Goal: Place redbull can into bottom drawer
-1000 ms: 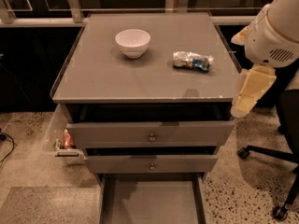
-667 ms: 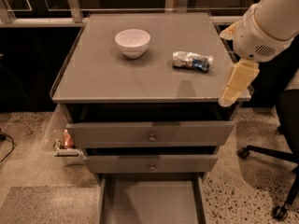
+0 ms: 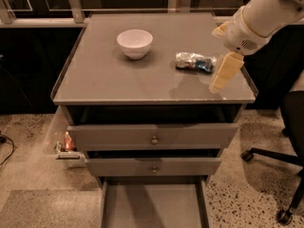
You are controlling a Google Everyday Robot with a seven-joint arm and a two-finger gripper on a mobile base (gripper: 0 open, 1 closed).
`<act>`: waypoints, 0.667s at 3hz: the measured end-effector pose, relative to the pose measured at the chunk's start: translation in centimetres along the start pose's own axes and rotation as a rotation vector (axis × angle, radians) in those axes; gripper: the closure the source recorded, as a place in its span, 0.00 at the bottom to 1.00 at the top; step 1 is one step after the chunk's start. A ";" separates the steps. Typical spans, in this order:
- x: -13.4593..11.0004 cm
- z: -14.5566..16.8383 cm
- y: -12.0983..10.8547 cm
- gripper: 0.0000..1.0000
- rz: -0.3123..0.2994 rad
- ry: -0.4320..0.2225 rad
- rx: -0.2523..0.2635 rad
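Observation:
The redbull can [image 3: 194, 61], silver with blue patches and crinkled, lies on its side on the right part of the grey cabinet top [image 3: 123, 84]. My gripper [image 3: 223, 71] hangs from the white arm over the top's right front corner, just right of the can and slightly nearer the front edge, not touching it. The bottom drawer [image 3: 154, 205] is pulled out at the foot of the cabinet, and its flat grey floor is bare.
A white bowl [image 3: 135, 42] stands on the left rear of the top. Two knobbed drawers [image 3: 153, 137] stand slightly ajar above the bottom drawer. A clear holder [image 3: 65, 146] hangs on the cabinet's left side. An office chair base [image 3: 280, 175] stands at the right.
The arm and gripper have moved left and away from the front, from beside the cabinet's right front corner to over the top, close to the can. The can has not moved.

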State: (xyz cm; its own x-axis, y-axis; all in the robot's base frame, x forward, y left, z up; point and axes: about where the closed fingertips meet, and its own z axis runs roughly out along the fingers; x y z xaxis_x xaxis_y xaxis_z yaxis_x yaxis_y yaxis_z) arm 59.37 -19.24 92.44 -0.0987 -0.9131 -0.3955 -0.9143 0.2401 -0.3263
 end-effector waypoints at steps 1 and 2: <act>0.0 2.9 -2.0 0.00 0.006 -0.022 -0.034; -0.5 5.4 -3.7 0.00 0.000 -0.035 -0.062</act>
State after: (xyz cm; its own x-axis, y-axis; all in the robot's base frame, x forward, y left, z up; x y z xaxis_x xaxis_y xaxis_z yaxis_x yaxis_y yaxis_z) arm 64.92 -17.89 89.22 -0.0861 -0.9007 -0.4258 -0.9369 0.2186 -0.2728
